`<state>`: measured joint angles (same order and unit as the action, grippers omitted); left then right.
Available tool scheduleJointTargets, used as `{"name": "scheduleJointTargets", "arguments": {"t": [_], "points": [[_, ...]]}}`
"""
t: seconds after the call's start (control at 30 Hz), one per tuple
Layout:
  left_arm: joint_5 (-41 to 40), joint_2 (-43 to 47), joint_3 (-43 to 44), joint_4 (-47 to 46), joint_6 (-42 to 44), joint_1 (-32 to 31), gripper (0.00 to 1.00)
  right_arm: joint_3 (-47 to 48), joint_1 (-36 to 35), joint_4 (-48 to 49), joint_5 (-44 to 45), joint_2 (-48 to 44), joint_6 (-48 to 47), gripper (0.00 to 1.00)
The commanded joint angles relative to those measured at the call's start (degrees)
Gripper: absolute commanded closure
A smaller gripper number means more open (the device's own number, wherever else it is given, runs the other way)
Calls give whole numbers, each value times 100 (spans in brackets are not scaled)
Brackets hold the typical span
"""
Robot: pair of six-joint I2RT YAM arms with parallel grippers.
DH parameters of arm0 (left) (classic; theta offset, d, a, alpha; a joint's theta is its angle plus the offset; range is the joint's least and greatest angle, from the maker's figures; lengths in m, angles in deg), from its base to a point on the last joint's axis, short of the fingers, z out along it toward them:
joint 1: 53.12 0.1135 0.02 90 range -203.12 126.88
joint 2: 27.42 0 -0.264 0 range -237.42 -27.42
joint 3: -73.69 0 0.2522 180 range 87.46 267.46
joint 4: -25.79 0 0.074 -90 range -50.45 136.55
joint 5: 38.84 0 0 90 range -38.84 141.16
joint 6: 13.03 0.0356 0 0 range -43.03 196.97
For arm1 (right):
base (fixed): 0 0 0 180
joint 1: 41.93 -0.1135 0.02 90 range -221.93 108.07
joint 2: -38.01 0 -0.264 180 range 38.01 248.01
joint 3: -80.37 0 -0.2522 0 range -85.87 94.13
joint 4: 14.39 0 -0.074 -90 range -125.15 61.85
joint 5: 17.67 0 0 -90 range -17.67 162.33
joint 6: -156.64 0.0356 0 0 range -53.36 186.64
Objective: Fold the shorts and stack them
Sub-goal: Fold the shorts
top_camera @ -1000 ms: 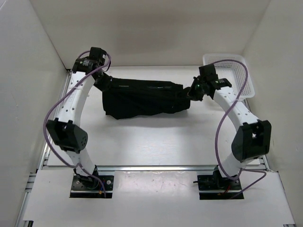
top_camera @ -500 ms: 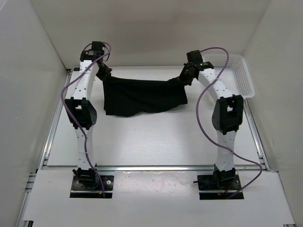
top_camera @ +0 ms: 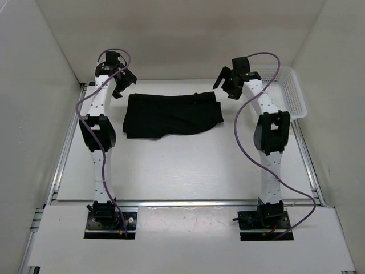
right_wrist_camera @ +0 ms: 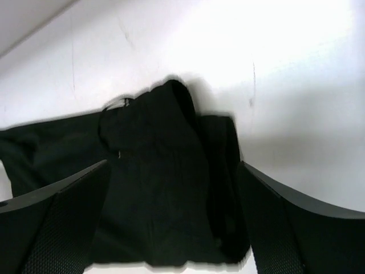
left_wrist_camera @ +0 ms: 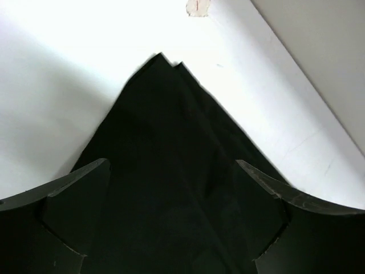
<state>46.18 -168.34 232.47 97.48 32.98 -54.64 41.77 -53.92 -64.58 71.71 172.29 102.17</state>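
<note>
The black shorts (top_camera: 171, 114) lie spread on the white table, toward the back, with folds across the middle. My left gripper (top_camera: 121, 87) hangs open just above their left end. My right gripper (top_camera: 226, 85) hangs open above their right end. Neither holds anything. In the left wrist view a pointed corner of the shorts (left_wrist_camera: 165, 131) runs away below my open gripper (left_wrist_camera: 171, 188), and dark cloth fills the gap between the fingers (left_wrist_camera: 74, 205). In the right wrist view the bunched end of the shorts (right_wrist_camera: 165, 165), with a thin drawstring, lies under my open gripper (right_wrist_camera: 174, 194).
A white mesh basket (top_camera: 288, 85) stands at the back right corner, just beside the right arm. White walls close in the table on the left, back and right. A small pale sticker (left_wrist_camera: 197, 7) sits on the table beyond the shorts' corner.
Both grippers, shut on the ends of the shorts before, have opened and let go. The hanging shorts have dropped flat onto the table, and both arms have reached farther back.
</note>
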Motion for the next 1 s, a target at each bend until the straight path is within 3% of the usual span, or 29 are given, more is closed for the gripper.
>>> {"name": "scheduleJointTargets", "arguments": {"t": [0.0,0.07,0.1,0.17,0.33,0.47,0.77,0.83,0.97], "points": [[-223,1461,-533,-20,478,81,0,-965,-172,311,-113,-1244,-64,9],[-128,1900,-1279,235,619,143,0,-2042,-224,451,-175,-1840,7,10],[-22,2050,-1613,306,672,143,5,-2406,-225,504,-236,-2027,59,10],[241,2418,-2667,446,803,143,5,-3266,-225,645,-498,-2404,120,4],[1024,2815,-4951,-44,752,143,0,-4272,-225,1031,-886,-2626,244,0],[1086,2597,-5263,-370,699,143,0,-4387,-225,1173,-887,-2433,297,0],[1016,1692,-4702,-432,619,143,3,-3325,-225,1286,-738,-1203,498,1],[1016,1516,-4640,-432,567,143,13,-3131,-286,1287,-545,-966,560,11],[963,1436,-4517,-432,567,196,82,-2929,-392,1340,-228,-720,560,47]]}}
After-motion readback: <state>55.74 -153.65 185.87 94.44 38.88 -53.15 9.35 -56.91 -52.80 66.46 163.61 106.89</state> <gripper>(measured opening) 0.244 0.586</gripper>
